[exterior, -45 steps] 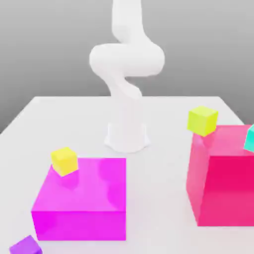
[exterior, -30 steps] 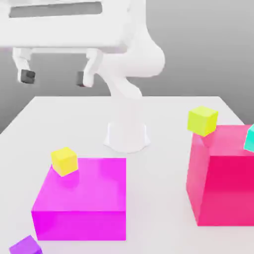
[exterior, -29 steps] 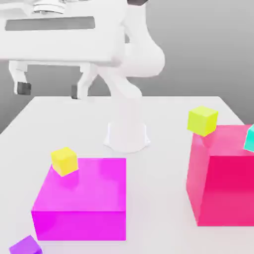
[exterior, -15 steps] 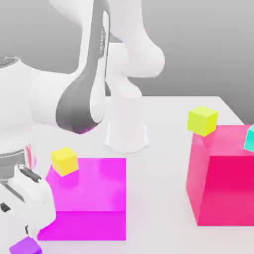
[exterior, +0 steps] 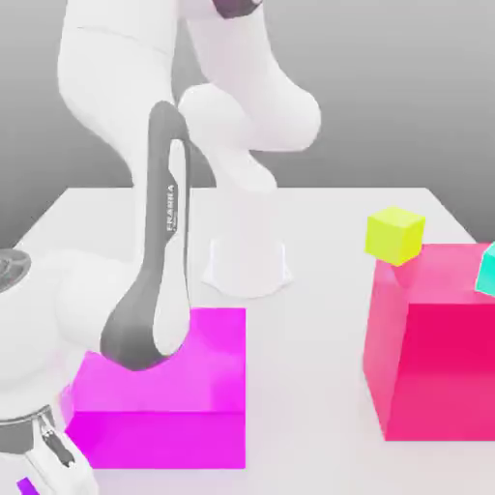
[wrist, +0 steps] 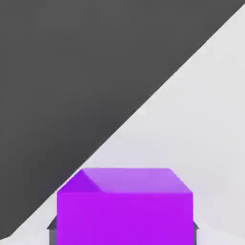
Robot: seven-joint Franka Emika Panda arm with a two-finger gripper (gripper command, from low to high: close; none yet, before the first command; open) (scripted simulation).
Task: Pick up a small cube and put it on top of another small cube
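Though half-hidden, fingers (wrist: 123, 228) apparently clamp smooth purple cube (wrist: 124, 206).

The arm (exterior: 160, 271) has swung down across the magenta block (exterior: 193, 387), now covering the yellow cube there. The fingers (wrist: 51, 224), spread wide before, have closed on the purple cube (wrist: 124, 206) between them.

We count three small cubes: one plain purple cube (wrist: 124, 206), one lime yellow-green cube (exterior: 394, 235) and one teal cube (exterior: 486, 271), the last only partly in frame. We count two large blocks: one glossy magenta block (exterior: 179, 396) and one glossy pink-red block (exterior: 440, 338). There is one white robot arm (exterior: 145, 145) and one white surface (exterior: 319, 280) carrying everything.
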